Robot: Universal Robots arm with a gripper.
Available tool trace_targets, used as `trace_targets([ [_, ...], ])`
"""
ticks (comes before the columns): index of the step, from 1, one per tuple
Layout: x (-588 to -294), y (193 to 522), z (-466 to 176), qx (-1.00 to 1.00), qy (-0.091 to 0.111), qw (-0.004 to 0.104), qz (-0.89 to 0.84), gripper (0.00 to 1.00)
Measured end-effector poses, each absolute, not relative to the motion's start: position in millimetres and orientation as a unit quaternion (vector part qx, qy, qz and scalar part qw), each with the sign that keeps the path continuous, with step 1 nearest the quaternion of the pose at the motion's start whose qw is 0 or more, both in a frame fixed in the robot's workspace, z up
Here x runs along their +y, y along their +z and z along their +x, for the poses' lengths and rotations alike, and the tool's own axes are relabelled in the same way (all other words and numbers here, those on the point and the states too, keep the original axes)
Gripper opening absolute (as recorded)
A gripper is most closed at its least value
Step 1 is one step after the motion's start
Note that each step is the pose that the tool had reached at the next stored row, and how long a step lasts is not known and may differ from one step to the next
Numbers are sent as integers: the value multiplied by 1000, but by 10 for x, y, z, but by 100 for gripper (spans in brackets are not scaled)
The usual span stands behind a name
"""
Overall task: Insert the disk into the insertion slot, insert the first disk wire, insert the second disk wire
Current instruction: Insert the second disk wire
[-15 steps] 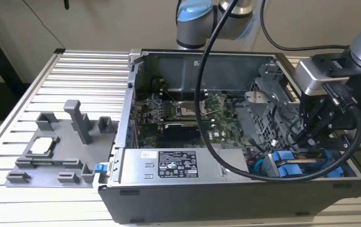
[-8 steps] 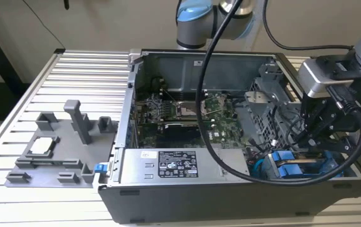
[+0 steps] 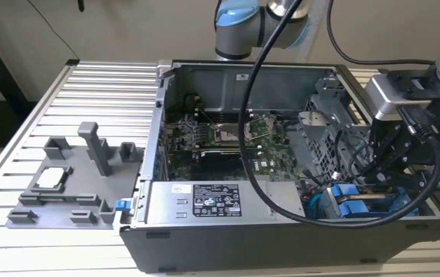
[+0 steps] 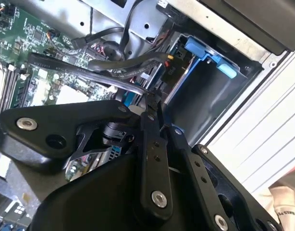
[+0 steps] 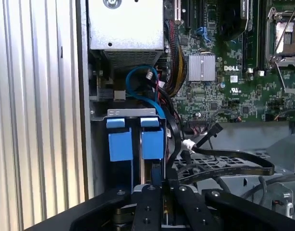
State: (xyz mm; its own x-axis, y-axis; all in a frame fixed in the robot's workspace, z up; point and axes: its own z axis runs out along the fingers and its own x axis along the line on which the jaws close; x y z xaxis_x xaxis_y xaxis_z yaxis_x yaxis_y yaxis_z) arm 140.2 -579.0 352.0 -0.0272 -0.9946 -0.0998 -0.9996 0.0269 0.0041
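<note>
Ribbed metal table [image 3: 89, 81] carries the open computer case [image 3: 204, 242]. We see the pincer [image 4: 152, 103] down at the slot [image 5: 135, 139], at the case's 4 o'clock corner, closed on a black cable's end, probably a disk wire. Loose black cables [image 5: 224, 163] nearby could snag and jam it.

Fine print on power-supply label [image 3: 217, 199]; illegible

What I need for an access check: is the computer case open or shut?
Open. The computer case has no side panel on; its motherboard and power-supply box lie exposed in the exterior view.
</note>
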Motion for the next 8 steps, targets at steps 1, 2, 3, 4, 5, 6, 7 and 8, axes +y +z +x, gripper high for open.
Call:
trace_targets([
  [1,-5791,3520,1425,716,40,31,-696,16],
  [2,-5792,3519,1447,716,43,27,-696,16],
  [3,-5796,3517,1466,716,46,25,-696,16],
  [4,-5800,3514,1481,716,47,23,-696,16],
  [5,-5804,3510,1488,716,48,22,-696,16],
  [6,-5808,3506,1492,717,48,22,-695,16],
  [7,-5811,3499,1495,718,49,22,-694,16],
  [8,-5811,3492,1496,718,49,22,-694,16],
])
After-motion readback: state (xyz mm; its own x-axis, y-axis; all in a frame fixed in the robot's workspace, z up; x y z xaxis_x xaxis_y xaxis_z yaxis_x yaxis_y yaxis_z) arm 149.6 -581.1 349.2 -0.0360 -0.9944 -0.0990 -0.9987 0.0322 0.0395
